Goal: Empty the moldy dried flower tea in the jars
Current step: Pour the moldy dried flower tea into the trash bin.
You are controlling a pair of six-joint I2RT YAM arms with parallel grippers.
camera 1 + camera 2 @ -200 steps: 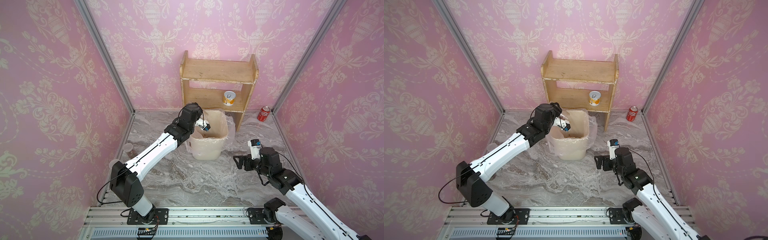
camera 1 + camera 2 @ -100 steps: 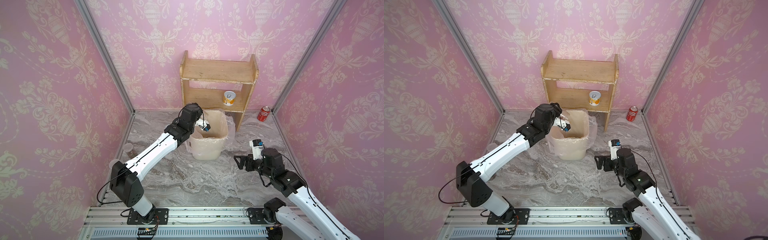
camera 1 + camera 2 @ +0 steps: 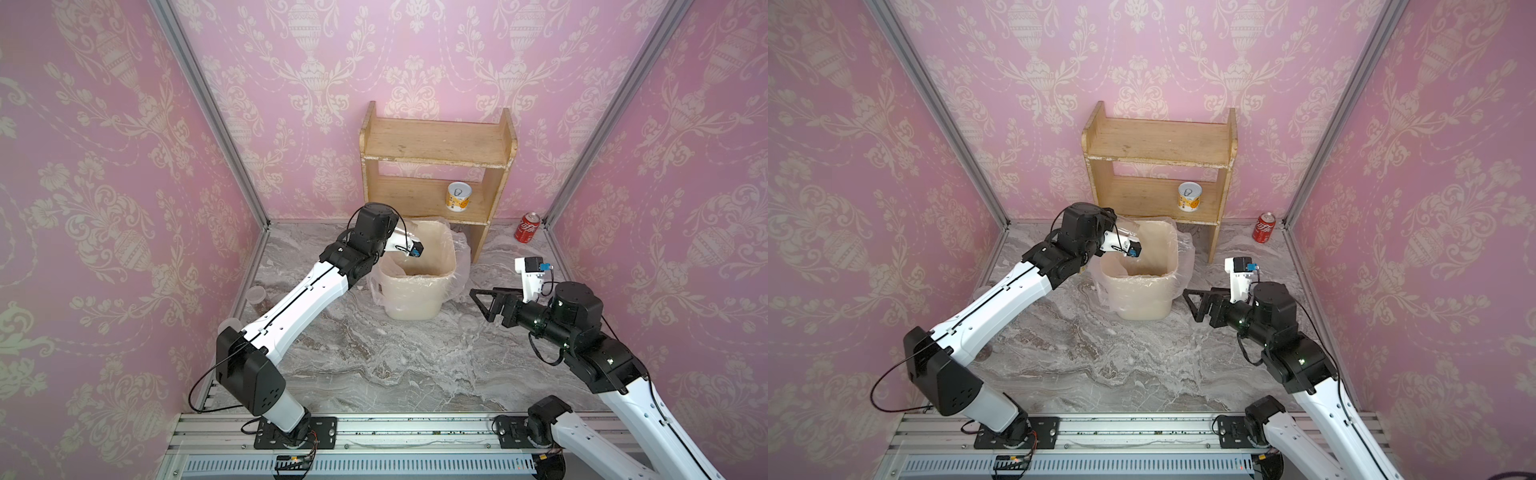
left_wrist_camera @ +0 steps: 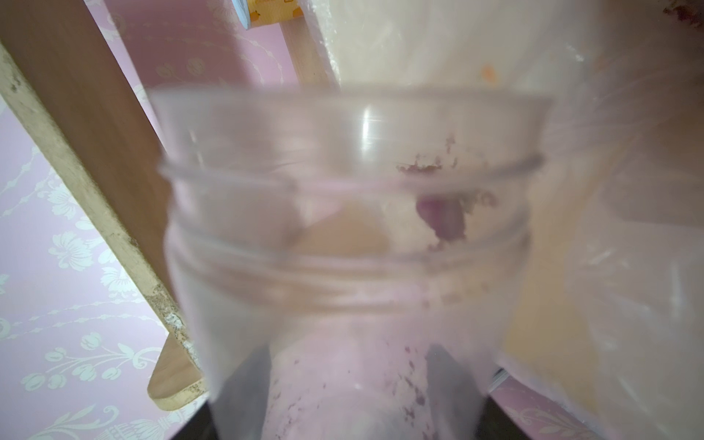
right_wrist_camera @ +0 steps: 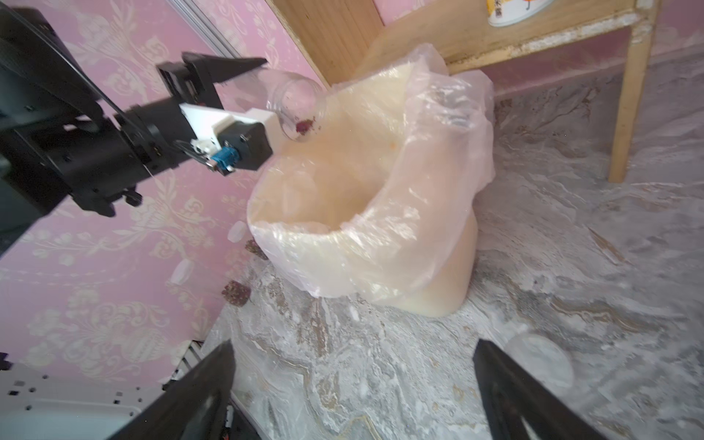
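My left gripper (image 4: 350,400) is shut on a clear jar (image 5: 297,106), tipped mouth-down over the rim of the lined bin (image 5: 438,285). The jar (image 4: 350,228) fills the left wrist view; only a few pinkish crumbs of moldy dried flower tea (image 4: 442,217) cling near its mouth. In both top views the jar (image 3: 405,232) (image 3: 1127,230) pokes out past the wrist camera, and the fingers are hidden. Two more jars (image 3: 258,296) (image 3: 230,326) stand by the left wall, with dark tea (image 5: 238,291) in them. My right gripper (image 3: 484,301) (image 5: 354,348) is open and empty, right of the bin.
A translucent round lid (image 5: 539,362) lies on the marble floor by my right gripper's finger. The wooden shelf (image 3: 436,145) stands behind the bin with a yellow-and-white tin (image 3: 458,197) on it. A red cola can (image 3: 528,227) sits in the back right corner.
The right arm has risen, its gripper still open. The left arm holds the tipped jar in the same place.
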